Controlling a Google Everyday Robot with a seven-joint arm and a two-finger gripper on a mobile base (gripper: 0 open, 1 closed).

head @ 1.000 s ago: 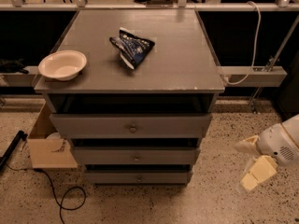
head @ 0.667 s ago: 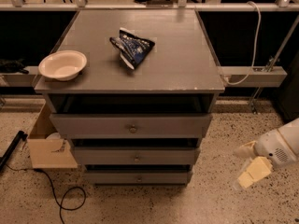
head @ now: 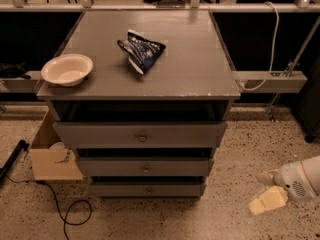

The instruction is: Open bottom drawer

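The bottom drawer [head: 148, 189] is the lowest of three grey fronts on the cabinet, with a small round knob [head: 148, 190] at its centre. It sits pushed in under the middle drawer [head: 145, 167]. My gripper [head: 266, 190] hangs low at the right, near the floor and well to the right of the cabinet, roughly level with the bottom drawer. Its two pale fingers [head: 268, 202] stand apart with nothing between them. It touches nothing.
On the cabinet top [head: 190, 69] lie a white bowl [head: 67, 69] and a dark blue snack bag [head: 142, 52]. A cardboard box [head: 50, 156] stands left of the cabinet, with a black cable [head: 65, 214] on the speckled floor. A rail with a white cord [head: 272, 49] runs behind.
My gripper and arm have dropped lower toward the floor at the right. The drawers, bowl and bag have not moved.
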